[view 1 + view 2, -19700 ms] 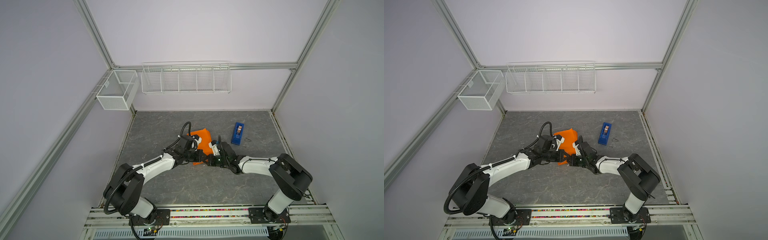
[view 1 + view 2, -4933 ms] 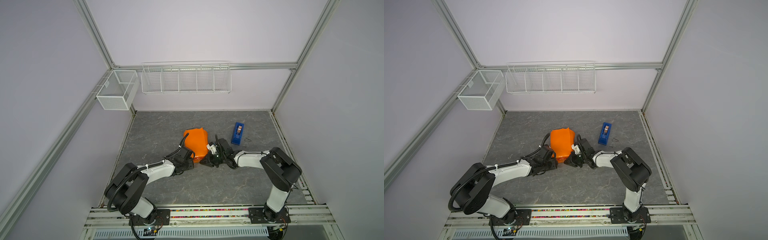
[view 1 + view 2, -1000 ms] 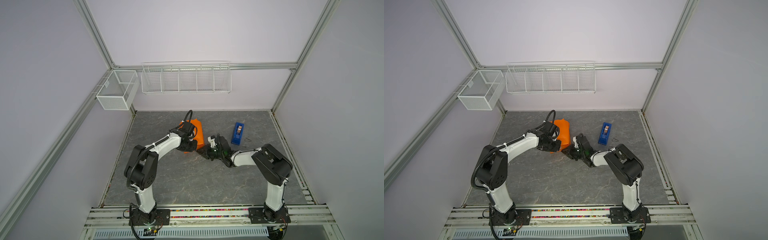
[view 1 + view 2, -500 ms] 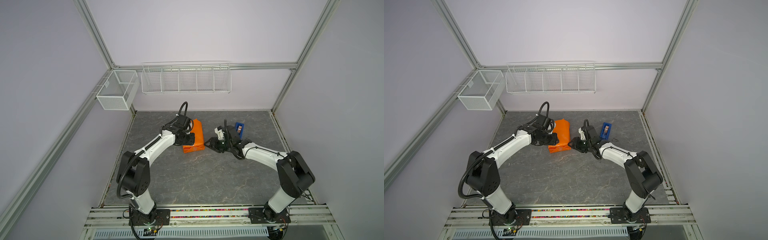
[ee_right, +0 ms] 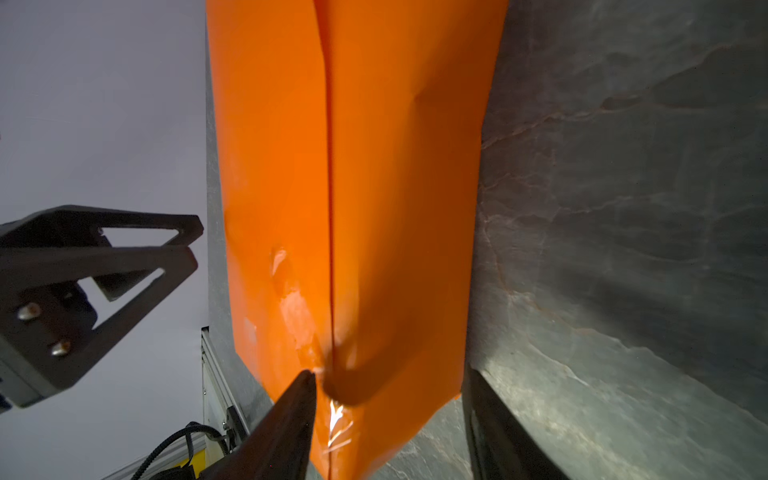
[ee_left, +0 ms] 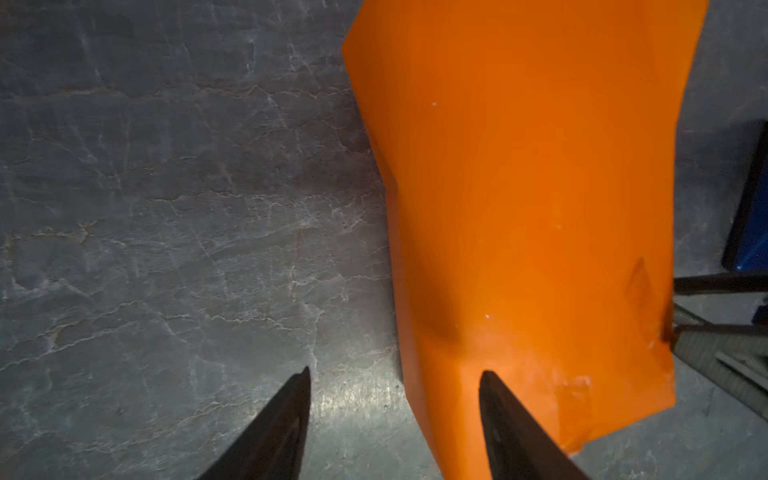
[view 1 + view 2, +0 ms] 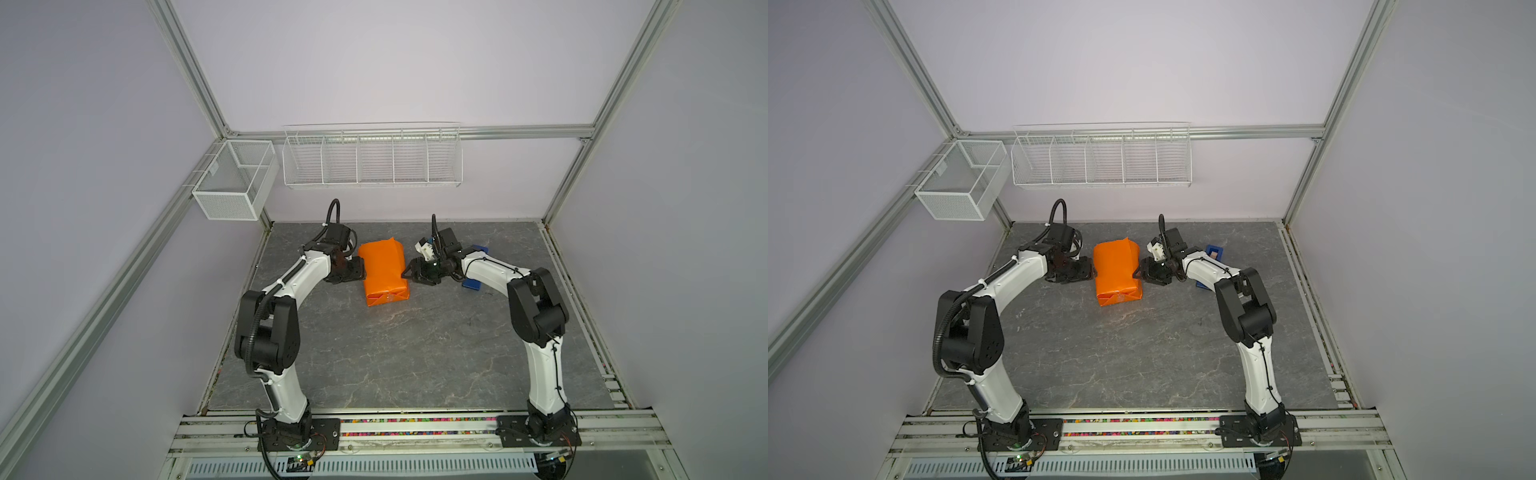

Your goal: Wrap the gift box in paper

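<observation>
Two white wire holders hung on the walls: a mesh bin [image 7: 232, 187] on the left rail and a long divided rack [image 7: 372, 166] at the back. Orange paper [image 7: 384, 270] lay as a smooth, lightly creased oblong parcel on the grey stone-patterned tabletop [image 7: 415, 353], back of centre, hiding the gift box. The left end effector [image 6: 395, 374] and right end effector [image 5: 388, 374] flanked it, fingers apart, tips at its sides. Open tabletop stretched in front. A blue tape dispenser [image 7: 1213, 251] lay beside the right arm.
</observation>
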Action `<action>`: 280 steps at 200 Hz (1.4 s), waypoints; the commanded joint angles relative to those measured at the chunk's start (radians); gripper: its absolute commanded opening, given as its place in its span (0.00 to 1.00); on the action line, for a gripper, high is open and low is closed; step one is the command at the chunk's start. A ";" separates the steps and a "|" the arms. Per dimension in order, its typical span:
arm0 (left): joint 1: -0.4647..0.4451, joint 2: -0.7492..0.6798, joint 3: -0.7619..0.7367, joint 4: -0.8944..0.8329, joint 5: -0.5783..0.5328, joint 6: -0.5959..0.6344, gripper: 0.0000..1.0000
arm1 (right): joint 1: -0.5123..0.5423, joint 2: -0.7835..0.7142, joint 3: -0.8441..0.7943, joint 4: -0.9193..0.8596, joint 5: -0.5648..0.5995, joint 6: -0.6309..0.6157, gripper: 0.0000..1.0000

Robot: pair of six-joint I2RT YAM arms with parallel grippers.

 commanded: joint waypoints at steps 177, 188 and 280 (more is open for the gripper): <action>-0.150 0.189 0.152 -0.055 0.440 0.162 0.65 | 0.098 -0.587 -0.452 -0.084 0.079 0.068 0.65; -0.189 0.178 0.134 -0.038 0.466 0.151 0.65 | 0.031 -0.621 -0.484 -0.115 0.080 0.044 0.66; -0.270 -0.074 0.098 0.016 0.391 0.091 0.72 | -0.078 -0.686 -0.775 0.122 -0.195 0.190 0.71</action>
